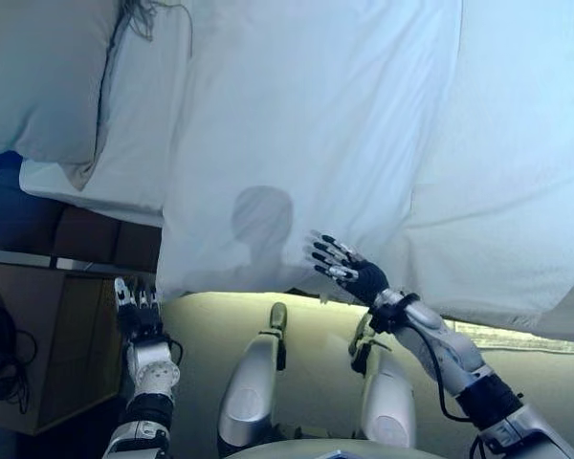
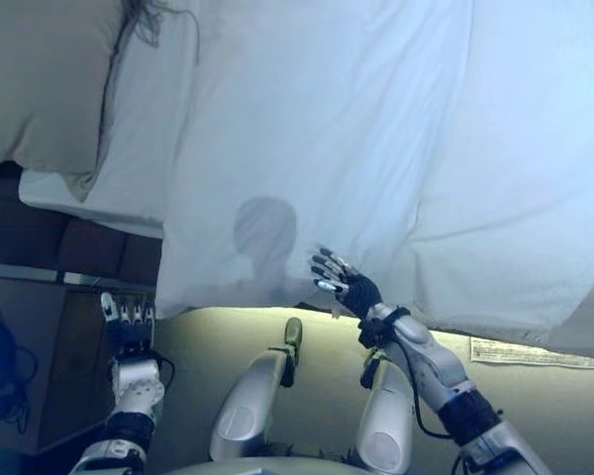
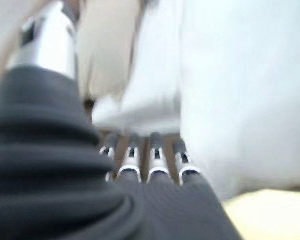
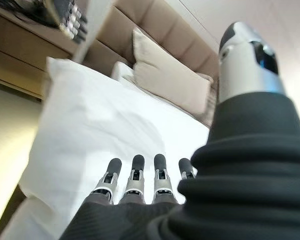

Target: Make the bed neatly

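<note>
Nearest to us lies the pale yellow-beige floor (image 1: 220, 330), which runs up to the side of the bed. Our left hand (image 1: 136, 308) is raised above that floor beside the dark wooden bedside cabinet (image 1: 57, 335), with its fingers straight and close together and nothing in them; it touches no bedding. Our right hand (image 1: 340, 265) is held at the hanging lower edge of the white quilted duvet (image 1: 306, 134), with its fingers extended and slightly fanned. In the right wrist view the fingers (image 4: 135, 180) are straight and point at the cloth; we cannot tell from any view whether the tips touch it. The hand grips nothing.

The duvet covers most of the bed and drapes over the near side. It shows soft folds, and one crease runs from its upper middle down to the near edge. Its left corner hangs free above the floor, near the cabinet.

Beyond the duvet's left edge, a white fitted sheet (image 1: 134, 143) is exposed on the mattress. Farther left rests a large off-white rectangular pillow (image 1: 38, 76) at the head of the bed. The right wrist view shows a tan padded headboard (image 4: 160, 35) behind the pillow.
</note>
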{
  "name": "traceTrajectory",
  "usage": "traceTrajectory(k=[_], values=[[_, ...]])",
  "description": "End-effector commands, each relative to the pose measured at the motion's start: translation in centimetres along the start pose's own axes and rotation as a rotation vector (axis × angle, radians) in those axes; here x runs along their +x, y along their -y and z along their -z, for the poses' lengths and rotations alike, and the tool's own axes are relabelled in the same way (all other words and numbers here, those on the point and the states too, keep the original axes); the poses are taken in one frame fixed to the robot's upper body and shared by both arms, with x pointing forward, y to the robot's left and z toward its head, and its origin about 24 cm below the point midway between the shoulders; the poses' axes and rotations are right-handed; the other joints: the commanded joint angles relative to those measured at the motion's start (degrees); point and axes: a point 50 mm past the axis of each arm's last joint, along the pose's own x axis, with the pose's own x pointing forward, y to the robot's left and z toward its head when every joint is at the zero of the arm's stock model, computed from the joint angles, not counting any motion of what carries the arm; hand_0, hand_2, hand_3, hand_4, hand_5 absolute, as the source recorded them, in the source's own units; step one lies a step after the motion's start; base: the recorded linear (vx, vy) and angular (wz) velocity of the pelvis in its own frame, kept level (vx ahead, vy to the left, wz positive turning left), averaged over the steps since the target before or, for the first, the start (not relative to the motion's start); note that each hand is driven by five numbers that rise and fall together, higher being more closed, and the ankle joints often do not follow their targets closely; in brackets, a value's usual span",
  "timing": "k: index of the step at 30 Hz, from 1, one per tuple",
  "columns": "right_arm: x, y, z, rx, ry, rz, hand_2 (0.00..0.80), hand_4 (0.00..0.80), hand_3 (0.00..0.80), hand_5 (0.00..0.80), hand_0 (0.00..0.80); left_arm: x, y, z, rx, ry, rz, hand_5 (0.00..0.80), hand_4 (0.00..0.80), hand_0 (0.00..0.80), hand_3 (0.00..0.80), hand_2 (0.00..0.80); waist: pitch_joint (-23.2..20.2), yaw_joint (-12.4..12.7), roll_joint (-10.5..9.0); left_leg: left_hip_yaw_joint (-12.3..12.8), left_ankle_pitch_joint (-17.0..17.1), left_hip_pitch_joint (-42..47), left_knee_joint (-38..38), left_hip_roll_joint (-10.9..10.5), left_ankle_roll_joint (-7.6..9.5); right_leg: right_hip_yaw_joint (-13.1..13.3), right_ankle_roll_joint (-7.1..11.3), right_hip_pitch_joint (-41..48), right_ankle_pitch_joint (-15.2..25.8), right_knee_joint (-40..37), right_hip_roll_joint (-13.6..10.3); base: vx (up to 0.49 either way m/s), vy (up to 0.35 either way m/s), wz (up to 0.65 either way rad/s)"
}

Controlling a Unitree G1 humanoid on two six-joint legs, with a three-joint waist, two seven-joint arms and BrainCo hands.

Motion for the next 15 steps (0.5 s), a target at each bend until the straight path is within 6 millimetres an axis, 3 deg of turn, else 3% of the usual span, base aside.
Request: traceTrajectory(k=[1,4,7,15], values=[[-0.2,-0.8,0.5,0.047,0.105,0.001,0.0,0.0,0.0,0.0,0.0,0.2,0.3,-2.7,0.271,0.04,0.128,0.0,0.0,0.0,0.0,0.0,-5.46,0.87,-2.92,-3.14,6.12,2.23,-5.41,-0.25,0.01,2.68,7.89,7.46,8.48,-8.11,-4.53,0.114,-0.139,-0.06],[-1.1,0.9,1.7,0.023,0.106,0.133,0.0,0.0,0.0,0.0,0.0,-0.3,0.4,-1.7,0.425,-0.031,0.167,0.0,0.0,0.0,0.0,0.0,-7.64,0.24,-3.26,-2.02,6.8,5.29,-8.76,0.69,-0.27,2.03,8.0,10.61,8.72,-11.1,-3.64,0.099,-0.105,-0.1],[-2.1,2.2,3.3,0.0,0.038,0.191,0.0,0.0,0.0,0.0,0.0,-0.9,0.0,-0.9,0.471,-0.094,0.177,0.0,0.0,0.0,0.0,0.0,-9.45,-0.2,-3.46,-1.12,7.06,8.03,-10.81,1.37,-0.53,1.72,8.15,13.36,8.68,-13.21,-3.19,0.113,-0.083,-0.13],[-3.8,4.1,7.2,-0.003,-0.068,0.363,0.0,0.0,0.0,0.0,0.0,-2.4,-0.9,2.2,0.643,-0.28,0.227,0.0,0.0,0.0,0.0,0.0,-13.73,0.19,-4.01,0.15,7.04,13.15,-13.4,2.29,-0.97,0.03,8.37,18.94,8.36,-15.92,-2.84,0.105,-0.091,-0.01]])
